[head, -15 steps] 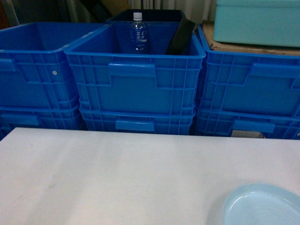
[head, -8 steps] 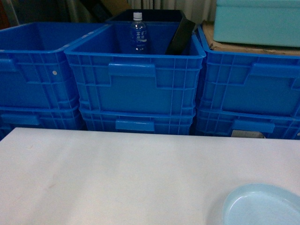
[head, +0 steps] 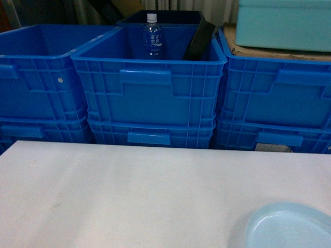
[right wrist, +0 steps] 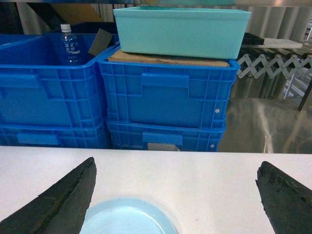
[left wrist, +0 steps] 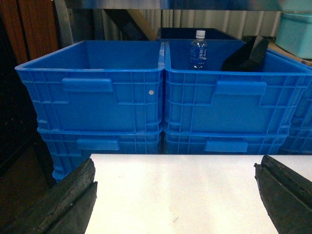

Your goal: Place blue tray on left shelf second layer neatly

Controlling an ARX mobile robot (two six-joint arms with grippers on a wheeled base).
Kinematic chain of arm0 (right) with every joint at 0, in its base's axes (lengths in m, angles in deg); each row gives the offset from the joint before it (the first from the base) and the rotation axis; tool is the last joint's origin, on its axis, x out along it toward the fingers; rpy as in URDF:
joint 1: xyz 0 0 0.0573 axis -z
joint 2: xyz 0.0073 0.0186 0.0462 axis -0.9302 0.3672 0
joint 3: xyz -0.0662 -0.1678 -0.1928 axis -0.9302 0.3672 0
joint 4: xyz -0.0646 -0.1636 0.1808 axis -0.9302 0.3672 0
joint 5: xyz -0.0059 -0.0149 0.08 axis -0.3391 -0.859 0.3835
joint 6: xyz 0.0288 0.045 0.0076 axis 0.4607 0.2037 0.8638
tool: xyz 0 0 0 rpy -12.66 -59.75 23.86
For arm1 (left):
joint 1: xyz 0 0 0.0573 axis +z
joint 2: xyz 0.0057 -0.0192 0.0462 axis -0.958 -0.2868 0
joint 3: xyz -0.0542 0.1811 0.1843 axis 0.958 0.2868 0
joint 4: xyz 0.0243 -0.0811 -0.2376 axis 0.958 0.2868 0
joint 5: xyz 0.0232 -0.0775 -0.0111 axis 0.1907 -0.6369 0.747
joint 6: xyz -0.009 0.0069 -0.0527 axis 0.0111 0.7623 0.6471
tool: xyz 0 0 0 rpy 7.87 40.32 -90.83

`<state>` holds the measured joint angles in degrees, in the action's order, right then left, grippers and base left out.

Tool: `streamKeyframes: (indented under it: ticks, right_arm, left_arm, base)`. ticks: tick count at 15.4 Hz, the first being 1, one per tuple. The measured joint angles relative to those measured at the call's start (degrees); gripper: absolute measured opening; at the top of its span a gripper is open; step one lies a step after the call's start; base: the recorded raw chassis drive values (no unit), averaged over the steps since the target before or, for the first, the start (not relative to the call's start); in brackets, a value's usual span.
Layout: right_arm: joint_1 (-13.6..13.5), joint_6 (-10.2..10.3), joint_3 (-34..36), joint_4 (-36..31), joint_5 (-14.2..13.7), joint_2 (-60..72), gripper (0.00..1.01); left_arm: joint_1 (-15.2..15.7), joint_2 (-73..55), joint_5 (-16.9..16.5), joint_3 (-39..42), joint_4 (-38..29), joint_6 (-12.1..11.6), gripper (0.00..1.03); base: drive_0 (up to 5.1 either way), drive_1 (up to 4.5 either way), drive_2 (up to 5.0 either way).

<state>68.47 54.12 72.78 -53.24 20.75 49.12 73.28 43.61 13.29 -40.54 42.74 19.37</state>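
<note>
While the blue tray (head: 291, 227) lies flat at the bench's (head: 129, 196) near right corner, the right gripper (right wrist: 175, 195) hangs over it with jaws spread wide, touching nothing. From the right wrist, the tray (right wrist: 127, 217) sits between the two dark fingers (right wrist: 58, 200), nearer the left one. The left gripper (left wrist: 178, 195) hovers near the bench's left edge, also spread wide and holding nothing. Stacked blue crates (head: 149, 88) stand beyond the far edge; one holds a bottle (head: 152, 37).

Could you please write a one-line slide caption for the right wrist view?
Open right gripper above the pale blue tray on the white table, facing stacked blue crates.
</note>
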Motion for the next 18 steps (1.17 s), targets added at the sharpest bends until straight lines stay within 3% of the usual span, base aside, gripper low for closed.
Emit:
streamKeyframes:
  ticks: [1, 2, 3, 4, 5, 6, 7, 8, 9, 10, 12, 14, 18]
  right_arm:
    - [0.1, 0.2, 0.0, -0.2, 0.3, 0.2, 0.98]
    - [3.9, 2.5, -0.1, -5.1, 6.8, 6.6, 0.98]
    - [10.2, 6.1, -1.6, -8.9, 13.7, 19.0, 0.98]
    - [14.4, 10.3, -6.4, -10.4, 21.7, 33.0, 0.98]
    - [15.5, 13.4, -14.5, -6.8, 29.3, 44.3, 0.98]
    - [16.3, 15.2, -23.2, -0.5, 37.0, 54.7, 0.98]
    - [16.3, 15.1, -29.7, 5.2, 43.6, 63.7, 0.98]
    - [16.2, 13.8, -33.9, 9.6, 47.3, 71.2, 0.98]
    - [17.5, 6.8, -39.0, 14.8, 46.9, 84.6, 0.98]
    - [21.9, -5.0, -39.3, 15.6, 42.5, 93.9, 0.98]
    - [24.2, -11.4, -39.3, 14.7, 41.4, 96.4, 0.98]
    - [25.2, -13.2, -39.3, 14.3, 41.1, 99.8, 0.98]
    - [26.7, -14.2, -39.0, 12.3, 41.3, 105.0, 0.98]
  left_arm:
    - [0.0, 0.0, 0.0, 0.0, 0.0, 0.0, 0.98]
    - [0.0, 0.0, 0.0, 0.0, 0.0, 0.0, 0.98]
    - [0.0, 0.0, 0.0, 0.0, 0.0, 0.0, 0.98]
    - [0.0, 0.0, 0.0, 0.0, 0.0, 0.0, 0.98]
    - [0.0, 0.0, 0.0, 0.0, 0.0, 0.0, 0.98]
    - [0.0, 0.0, 0.0, 0.0, 0.0, 0.0, 0.98]
    - [0.0, 0.0, 0.0, 0.0, 0.0, 0.0, 0.98]
    - [0.0, 0.0, 0.0, 0.0, 0.0, 0.0, 0.98]
    - [0.0, 0.0, 0.0, 0.0, 0.0, 0.0, 0.98]
    - [0.0, 0.0, 0.0, 0.0, 0.0, 0.0, 0.98]
    - [0.0, 0.0, 0.0, 0.0, 0.0, 0.0, 0.98]
    - [0.0, 0.0, 0.0, 0.0, 0.0, 0.0, 0.98]
    - [0.0, 0.0, 0.0, 0.0, 0.0, 0.0, 0.98]
  base:
    - [0.0, 0.00, 0.0]
    - [0.0, 0.00, 0.0]
    - [0.0, 0.00, 0.0]
    - [0.0, 0.00, 0.0]
    - [0.0, 0.00, 0.0]
    - [0.0, 0.00, 0.0]
    - [0.0, 0.00, 0.0]
    - [0.0, 0.00, 0.0]
    - [0.0, 0.00, 0.0]
    - [0.0, 0.00, 0.0]
    - [0.0, 0.00, 0.0]
    - [0.0, 0.00, 0.0]
    - [0.0, 0.00, 0.0]
